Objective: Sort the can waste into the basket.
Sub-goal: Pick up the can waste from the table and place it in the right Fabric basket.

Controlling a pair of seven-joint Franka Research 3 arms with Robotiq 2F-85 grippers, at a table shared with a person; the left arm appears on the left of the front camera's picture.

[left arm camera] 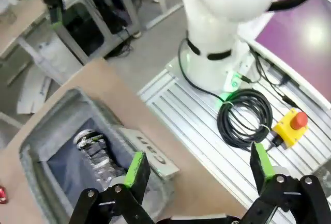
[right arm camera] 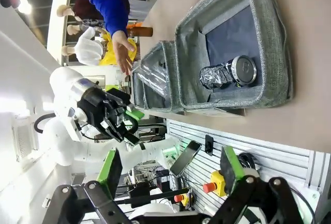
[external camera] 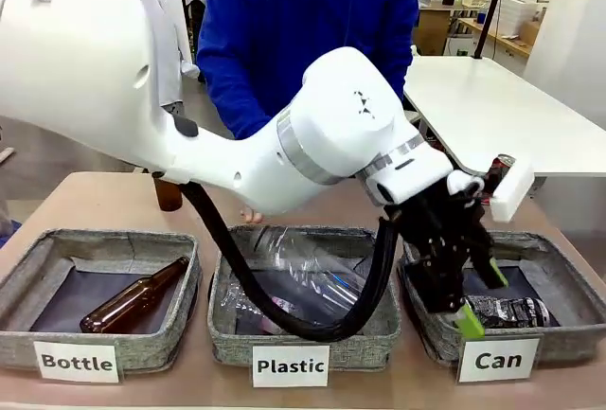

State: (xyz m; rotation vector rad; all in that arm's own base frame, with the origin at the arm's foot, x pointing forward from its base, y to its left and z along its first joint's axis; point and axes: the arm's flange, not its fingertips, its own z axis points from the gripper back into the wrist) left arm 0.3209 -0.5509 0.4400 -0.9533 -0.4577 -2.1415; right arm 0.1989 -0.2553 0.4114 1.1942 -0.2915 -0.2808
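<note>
Nearest, the big white left arm (external camera: 312,135), reaching across to the right, left tool (external camera: 478,298) hanging released and empty just over the Can basket (external camera: 568,257). Black can (external camera: 511,311) lying on its side inside, toward the near wall. Past the far rim, half hidden by the wrist, probably the red can (external camera: 500,164). Best to rise clear of the rim first, then straddle that can wide and squeeze gently on the dents. Right tool (right arm camera: 170,169) likewise spread, empty. Tan tabletop (external camera: 95,202), bottle basket (external camera: 28,249) left, plastic basket (external camera: 227,334) middle, person (external camera: 284,31) in blue at the far side, white table (external camera: 492,107) beyond
</note>
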